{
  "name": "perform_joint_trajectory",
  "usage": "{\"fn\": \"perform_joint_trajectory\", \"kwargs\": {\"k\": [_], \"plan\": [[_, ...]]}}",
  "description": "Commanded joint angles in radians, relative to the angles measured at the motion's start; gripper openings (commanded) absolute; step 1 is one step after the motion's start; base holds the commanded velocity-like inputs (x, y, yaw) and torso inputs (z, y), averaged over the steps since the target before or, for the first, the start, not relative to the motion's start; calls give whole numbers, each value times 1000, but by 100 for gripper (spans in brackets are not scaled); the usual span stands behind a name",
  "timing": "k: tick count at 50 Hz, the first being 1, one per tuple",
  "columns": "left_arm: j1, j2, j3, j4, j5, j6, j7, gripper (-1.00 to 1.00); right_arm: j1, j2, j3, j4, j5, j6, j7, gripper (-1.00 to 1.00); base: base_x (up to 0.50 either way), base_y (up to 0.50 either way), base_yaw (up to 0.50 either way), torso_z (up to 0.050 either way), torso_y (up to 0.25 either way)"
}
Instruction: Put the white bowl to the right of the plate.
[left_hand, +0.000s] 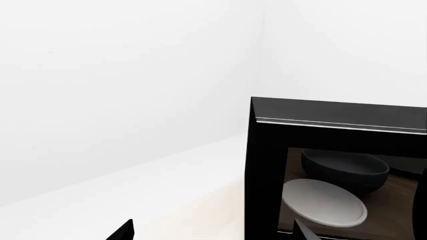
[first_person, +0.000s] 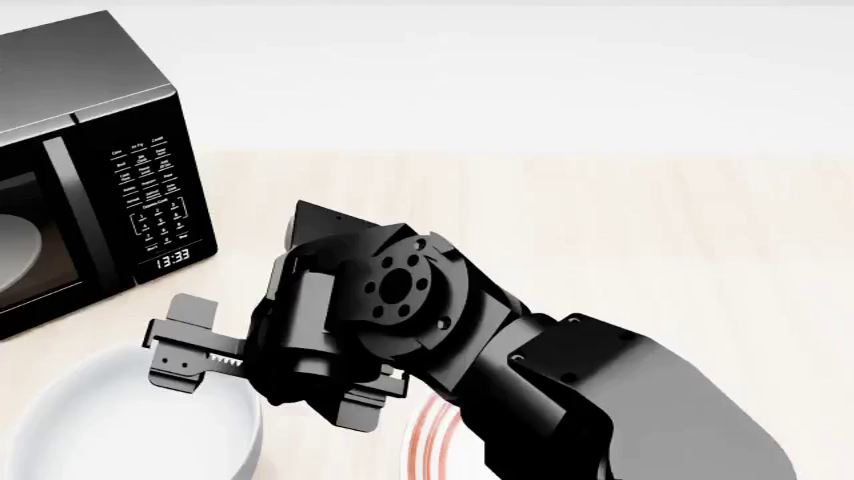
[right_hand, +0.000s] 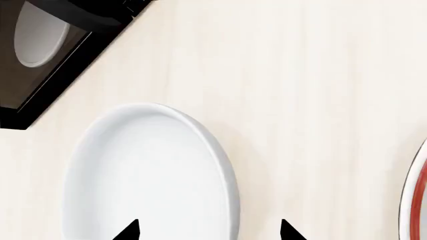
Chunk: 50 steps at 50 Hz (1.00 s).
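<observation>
The white bowl (first_person: 120, 430) sits on the light wooden counter at the head view's lower left, in front of the microwave. It also shows in the right wrist view (right_hand: 147, 175). The plate (first_person: 430, 440) with red rings lies just right of it, mostly hidden under my right arm; its edge shows in the right wrist view (right_hand: 419, 200). My right gripper (right_hand: 210, 231) is open and hangs over the bowl's right rim, one fingertip over the inside, one over the counter; in the head view (first_person: 267, 385) it hides part of the far rim. My left gripper (left_hand: 213, 232) is open, empty, facing the microwave.
A black microwave (first_person: 94, 180) stands at the back left; through its door a pale dish (left_hand: 327, 202) and a dark bowl shape (left_hand: 347, 170) show. A white wall runs behind the counter (first_person: 601, 230).
</observation>
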<state>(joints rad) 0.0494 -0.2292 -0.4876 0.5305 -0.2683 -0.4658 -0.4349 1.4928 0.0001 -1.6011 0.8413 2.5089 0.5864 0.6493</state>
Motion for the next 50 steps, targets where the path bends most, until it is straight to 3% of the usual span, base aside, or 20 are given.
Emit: {"fn": "perform_joint_trajectory", "kwargs": {"k": [1,22,50], "plan": [[4,-2,3,3,-3,4,-3,100,-58,0,-8,20,-33,-7,-7,100,0,0,0,0,0],[11,-6,12,9,-8,8,-8,100,-111,0,-1,-107,-157,4,-70,100,0,0,0,0,0],[21,-13,19,17,-17,13,-15,100,-134,0,-2,-69,-191,-81,-56,100,0,0,0,0,0]]}}
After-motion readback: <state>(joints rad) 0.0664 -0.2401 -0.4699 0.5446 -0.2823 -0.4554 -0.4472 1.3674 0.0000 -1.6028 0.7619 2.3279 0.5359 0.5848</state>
